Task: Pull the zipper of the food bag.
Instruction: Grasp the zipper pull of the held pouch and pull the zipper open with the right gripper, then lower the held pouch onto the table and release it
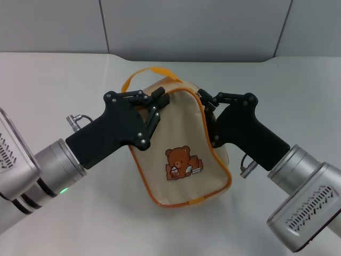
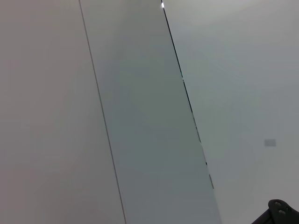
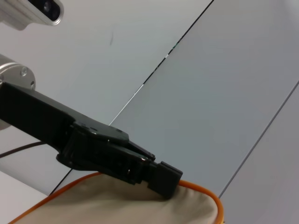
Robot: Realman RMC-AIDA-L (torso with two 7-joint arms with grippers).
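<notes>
The beige food bag with orange piping and a brown bear print stands on the table between my two arms. Its orange strap handle arches behind. My left gripper is shut on the top left edge of the bear panel. The right wrist view shows its fingers clamped on the bag's fabric. My right gripper is closing at the orange zip track on the panel's top right corner. The zipper's silver pull tab shows at its fingertips.
A white table lies all around the bag, with grey wall panels behind it. The left wrist view shows only wall panels and a black corner of the gripper body.
</notes>
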